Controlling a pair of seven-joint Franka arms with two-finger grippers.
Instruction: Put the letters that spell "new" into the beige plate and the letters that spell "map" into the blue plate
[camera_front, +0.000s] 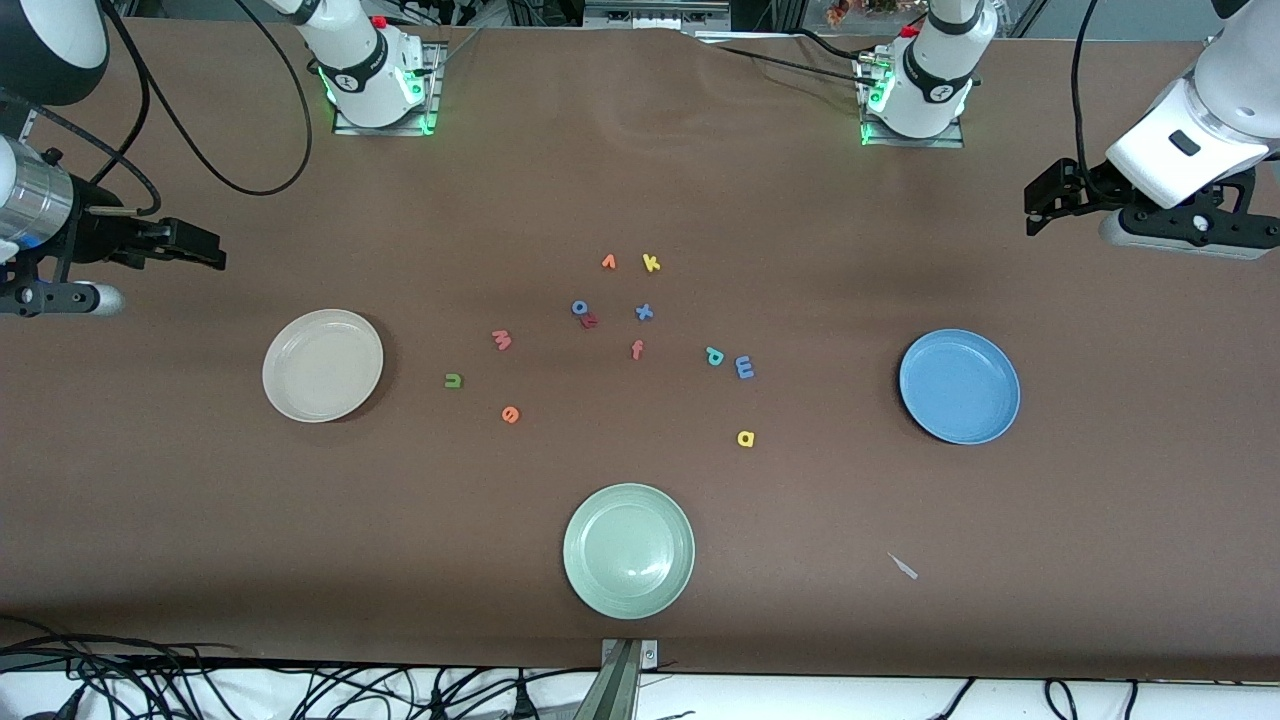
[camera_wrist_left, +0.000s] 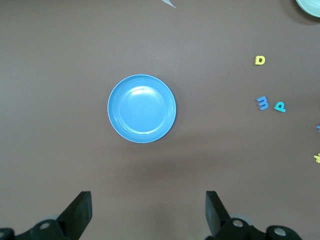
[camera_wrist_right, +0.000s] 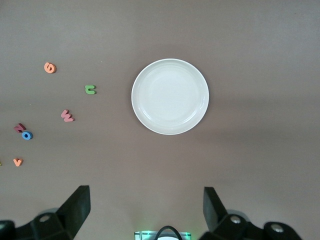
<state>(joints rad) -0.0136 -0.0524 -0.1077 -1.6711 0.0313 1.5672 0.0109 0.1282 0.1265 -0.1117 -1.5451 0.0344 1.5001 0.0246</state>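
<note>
pale green plate (camera_front: 629, 550), beige plate (camera_front: 322, 365), blue plate (camera_front: 959, 386): empty.

The brown table (camera_front: 640, 180) carries 3 plates: the beige plate (camera_front: 322, 365) below the right gripper (camera_front: 205, 246), the blue plate (camera_front: 959, 386) below the left gripper (camera_front: 1040, 205), and a pale green plate (camera_front: 628, 550) nearest the front camera. Between the two grippers lie 12 small foam letters (camera_front: 640, 340), scattered.

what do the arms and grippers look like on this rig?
Both arms are white with black joint bands, green lights glowing at their bases and black cables trailing. The left gripper and right gripper are black, each with two wedge-shaped fingers.
</note>
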